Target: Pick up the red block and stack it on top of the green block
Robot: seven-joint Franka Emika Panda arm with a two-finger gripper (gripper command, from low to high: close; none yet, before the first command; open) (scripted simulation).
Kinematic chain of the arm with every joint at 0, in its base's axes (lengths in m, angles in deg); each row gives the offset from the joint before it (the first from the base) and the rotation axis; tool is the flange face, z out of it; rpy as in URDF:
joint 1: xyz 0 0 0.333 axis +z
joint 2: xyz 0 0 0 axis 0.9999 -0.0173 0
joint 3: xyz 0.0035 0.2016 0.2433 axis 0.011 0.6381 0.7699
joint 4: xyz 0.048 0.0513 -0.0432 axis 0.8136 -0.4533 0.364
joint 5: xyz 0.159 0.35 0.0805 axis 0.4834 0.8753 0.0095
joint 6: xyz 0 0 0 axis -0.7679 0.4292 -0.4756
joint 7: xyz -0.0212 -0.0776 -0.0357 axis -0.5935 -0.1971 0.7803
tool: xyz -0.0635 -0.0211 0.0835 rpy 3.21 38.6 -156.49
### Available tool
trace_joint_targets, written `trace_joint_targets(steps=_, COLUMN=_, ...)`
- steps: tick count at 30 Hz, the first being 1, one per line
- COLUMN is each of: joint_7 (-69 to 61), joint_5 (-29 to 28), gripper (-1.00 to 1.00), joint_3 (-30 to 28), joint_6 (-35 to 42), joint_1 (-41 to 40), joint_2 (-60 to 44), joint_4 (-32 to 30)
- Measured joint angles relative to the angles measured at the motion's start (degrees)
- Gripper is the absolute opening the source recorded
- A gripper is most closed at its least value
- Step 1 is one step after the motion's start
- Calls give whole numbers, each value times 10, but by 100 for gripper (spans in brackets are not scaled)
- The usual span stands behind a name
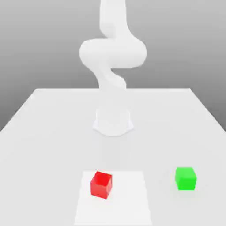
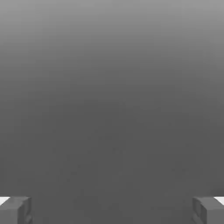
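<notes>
A small red cube-shaped block [image 1: 101, 184] sits near the white table's [image 1: 39, 132] front edge, slightly left of centre and turned askew. A small green cube-shaped block [image 1: 185, 178] rests well apart, toward the front right corner. The gripper [image 2: 112, 210] has its jaws spread wide, holding nothing.

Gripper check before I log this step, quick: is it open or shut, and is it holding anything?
Gripper: open, its grey fingertips wide apart with nothing between them; holding nothing.
</notes>
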Motion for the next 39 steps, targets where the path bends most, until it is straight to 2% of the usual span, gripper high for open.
trace_joint_targets(steps=11, joint_7=59, joint_5=14, gripper=0, joint_3=1, joint_6=-139, joint_1=-23, joint_2=-237, joint_4=-134)
trace_joint_targets(steps=19, joint_7=117, joint_5=0, gripper=0, joint_3=-2, joint_6=-238, joint_1=-40, joint_2=-403, joint_4=-228)
trace_joint_targets(steps=25, joint_7=124, joint_5=-2, gripper=0, joint_3=-1, joint_6=-340, joint_1=-41, joint_2=-527, joint_4=-223)
trace_joint_targets(steps=26, joint_7=124, joint_5=-2, gripper=-100, joint_3=-1, joint_6=-356, joint_1=-42, joint_2=-546, joint_4=-221)
trace_joint_targets(steps=33, joint_7=125, joint_5=-3, gripper=-100, joint_3=0, joint_6=-360, joint_1=-43, joint_2=-550, joint_4=-220)
trace_joint_targets(steps=39, joint_7=127, joint_5=-5, gripper=-100, joint_3=1, joint_6=-266, joint_1=-44, joint_2=-441, joint_4=-236)
